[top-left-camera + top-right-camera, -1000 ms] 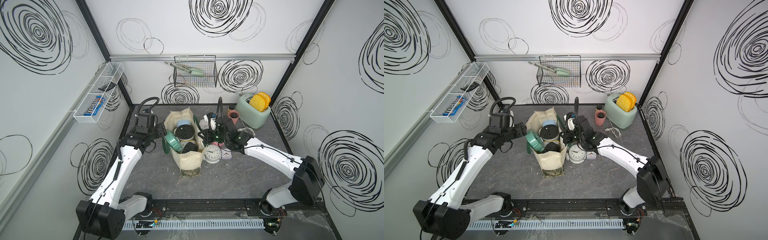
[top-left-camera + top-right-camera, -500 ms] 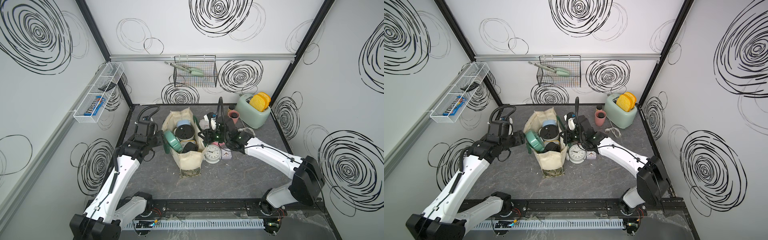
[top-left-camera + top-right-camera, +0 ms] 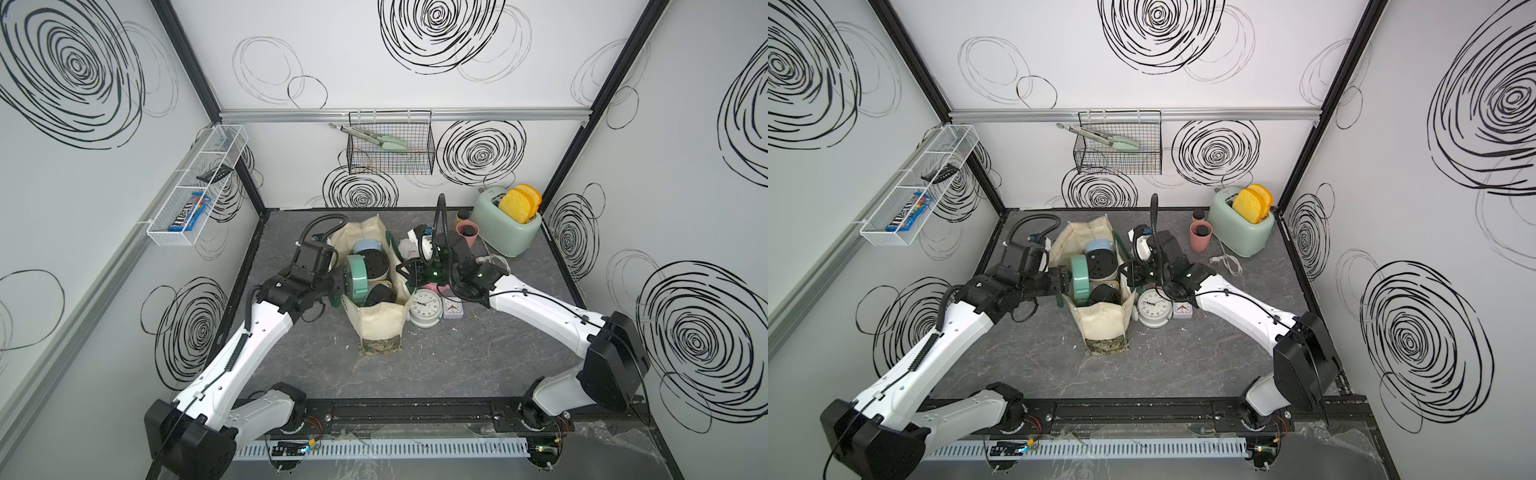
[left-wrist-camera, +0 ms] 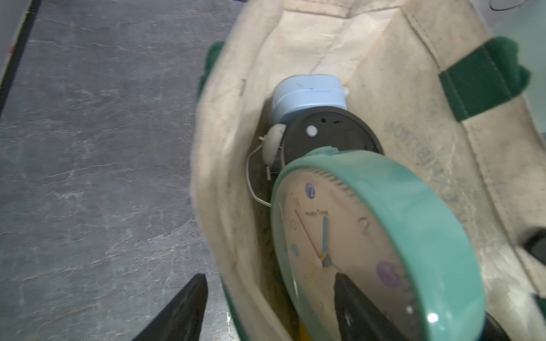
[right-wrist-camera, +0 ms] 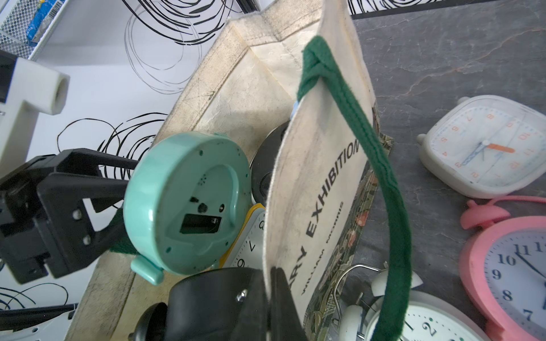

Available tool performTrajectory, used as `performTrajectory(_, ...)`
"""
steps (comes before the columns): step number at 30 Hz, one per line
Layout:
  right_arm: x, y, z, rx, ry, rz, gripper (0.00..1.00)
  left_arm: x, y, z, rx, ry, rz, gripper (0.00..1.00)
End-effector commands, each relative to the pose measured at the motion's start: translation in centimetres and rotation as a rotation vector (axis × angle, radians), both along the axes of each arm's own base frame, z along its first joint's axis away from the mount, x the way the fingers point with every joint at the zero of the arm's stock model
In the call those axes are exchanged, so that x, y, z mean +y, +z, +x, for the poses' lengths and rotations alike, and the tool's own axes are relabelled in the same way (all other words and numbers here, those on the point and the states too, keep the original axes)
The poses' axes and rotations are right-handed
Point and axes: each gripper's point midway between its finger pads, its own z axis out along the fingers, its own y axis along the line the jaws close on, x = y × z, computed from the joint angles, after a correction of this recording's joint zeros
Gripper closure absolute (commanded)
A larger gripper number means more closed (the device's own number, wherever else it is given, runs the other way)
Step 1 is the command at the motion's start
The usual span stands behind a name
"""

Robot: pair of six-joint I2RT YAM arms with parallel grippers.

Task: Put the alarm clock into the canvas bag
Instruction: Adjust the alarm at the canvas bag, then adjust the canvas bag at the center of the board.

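The cream canvas bag (image 3: 380, 328) (image 3: 1100, 326) stands open in mid-table, dark green handles hanging at its sides. A teal alarm clock (image 3: 356, 277) (image 4: 369, 236) (image 5: 189, 200) stands on edge just inside its left rim, by a blue clock (image 3: 365, 246) and a dark round one (image 3: 376, 266). My left gripper (image 3: 337, 289) (image 4: 270, 276) is open and straddles that rim, one finger outside over the table, the other against the teal clock's face. My right gripper (image 3: 409, 272) (image 5: 270, 274) is shut on the top edge of the bag's lettered right wall (image 5: 319, 165).
More clocks lie right of the bag: a white round one (image 3: 424, 306), a small square one (image 3: 453, 307), a pink one (image 5: 508, 265) and a white squarish one (image 5: 484, 147). Behind stand a pink cup (image 3: 467, 232) and a mint toaster (image 3: 505, 232). A wire basket (image 3: 390, 151) hangs on the back wall.
My left arm has dropped its elbow and its gripper has slid a little towards the bag, the teal clock shifting slightly inward with it. The right arm has stayed put.
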Motion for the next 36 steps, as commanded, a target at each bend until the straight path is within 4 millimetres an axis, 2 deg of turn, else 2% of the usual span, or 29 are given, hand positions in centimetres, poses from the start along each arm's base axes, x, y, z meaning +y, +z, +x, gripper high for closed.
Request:
performTrajectory(1,0.3,2.8,-0.1,-0.053,0.016,0.068,1.0,-0.4,1.9,1.2,-0.06,0.027,-0.044,0.26)
performTrajectory(3,0.3,2.9,-0.1,-0.056,0.018,0.067,1.0,0.1,2.0,1.4,-0.066,0.032,-0.041,0.25)
performTrajectory(6,0.3,2.7,0.1,-0.056,0.017,0.059,1.0,2.5,1.9,1.8,-0.07,0.109,-0.031,0.25)
performTrajectory(9,0.2,2.6,0.3,-0.059,0.017,0.05,1.0,3.5,1.5,2.4,-0.075,0.145,-0.058,0.26)
performTrajectory(14,0.6,2.3,0.3,-0.047,0.032,0.044,0.99,4.1,0.4,3.7,-0.058,0.183,-0.096,0.28)
performTrajectory(16,0.8,2.3,0.3,-0.043,0.042,0.048,1.0,3.9,-0.5,4.2,-0.039,0.18,-0.104,0.32)
performTrajectory(19,1.5,2.8,0.0,-0.049,0.067,0.057,1.0,3.0,-1.0,4.9,-0.029,0.144,-0.14,0.47)
performTrajectory(22,2.7,4.5,-0.3,-0.09,0.104,0.074,1.0,2.0,-0.1,5.6,-0.055,0.117,-0.207,0.76)
performTrajectory(24,4.1,6.3,-0.8,-0.111,0.147,0.107,1.0,2.0,1.5,6.1,-0.081,0.123,-0.245,0.95)
performTrajectory(25,4.7,7.4,-1.1,-0.126,0.16,0.121,1.0,2.6,2.6,6.2,-0.103,0.142,-0.242,1.0)
performTrajectory(28,6.2,10.3,-2.0,-0.2,0.176,0.142,1.0,6.4,6.8,6.0,-0.221,0.264,-0.167,1.0)
performTrajectory(30,6.6,11.1,-1.8,-0.219,0.16,0.156,1.0,8.9,8.2,5.6,-0.271,0.336,-0.141,1.0)
performTrajectory(32,6.8,10.9,-1.4,-0.213,0.147,0.163,1.0,9.7,8.1,5.9,-0.261,0.346,-0.181,1.0)
performTrajectory(36,7.4,9.1,-0.2,-0.176,0.126,0.145,1.0,9.0,6.9,6.6,-0.231,0.333,-0.237,1.0)
